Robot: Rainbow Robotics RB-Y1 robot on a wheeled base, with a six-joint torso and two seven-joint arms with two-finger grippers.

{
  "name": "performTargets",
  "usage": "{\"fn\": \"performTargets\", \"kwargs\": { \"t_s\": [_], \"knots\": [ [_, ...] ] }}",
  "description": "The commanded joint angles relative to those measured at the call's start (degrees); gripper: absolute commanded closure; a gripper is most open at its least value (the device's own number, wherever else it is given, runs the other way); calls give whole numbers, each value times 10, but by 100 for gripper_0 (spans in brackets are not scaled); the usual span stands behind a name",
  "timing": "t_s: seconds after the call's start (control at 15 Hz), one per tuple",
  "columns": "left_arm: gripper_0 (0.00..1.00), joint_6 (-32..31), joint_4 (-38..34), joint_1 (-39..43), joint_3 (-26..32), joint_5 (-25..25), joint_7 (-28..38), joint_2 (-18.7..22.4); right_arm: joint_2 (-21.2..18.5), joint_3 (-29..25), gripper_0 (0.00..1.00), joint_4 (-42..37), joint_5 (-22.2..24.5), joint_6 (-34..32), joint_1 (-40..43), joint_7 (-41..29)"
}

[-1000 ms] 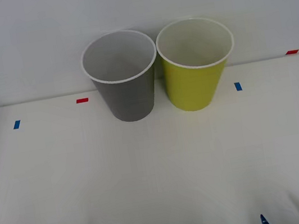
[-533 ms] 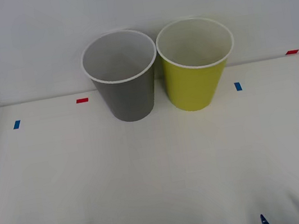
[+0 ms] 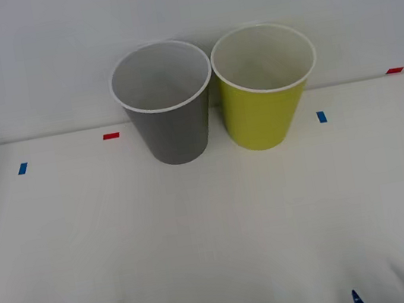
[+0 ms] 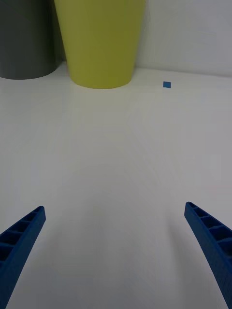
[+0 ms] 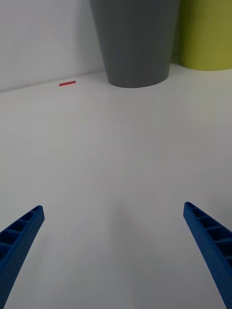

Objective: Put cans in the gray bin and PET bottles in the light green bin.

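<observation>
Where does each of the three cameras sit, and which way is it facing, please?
Front view: above the arms, looking forward and down at the table; the gray bin stands left of the light green bin, and both tools' blue tips are at the near edge.
Left wrist view: low behind the open left tool, facing the gray bin.
Right wrist view: low behind the open right tool, facing the light green bin.
Shared: both bins appear in every view.
</observation>
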Motion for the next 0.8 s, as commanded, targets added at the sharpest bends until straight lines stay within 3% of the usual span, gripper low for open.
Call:
{"fn": "performTargets", "kwargs": {
  "t_s": [0.07,0.8],
  "knots": [
    [0,0,0,0,0,0,0,0,0,0,0,0,0,0,0,0],
    [0,0,0,0,0,0,0,0,0,0,0,0,0,0,0,0]
  ]
}}
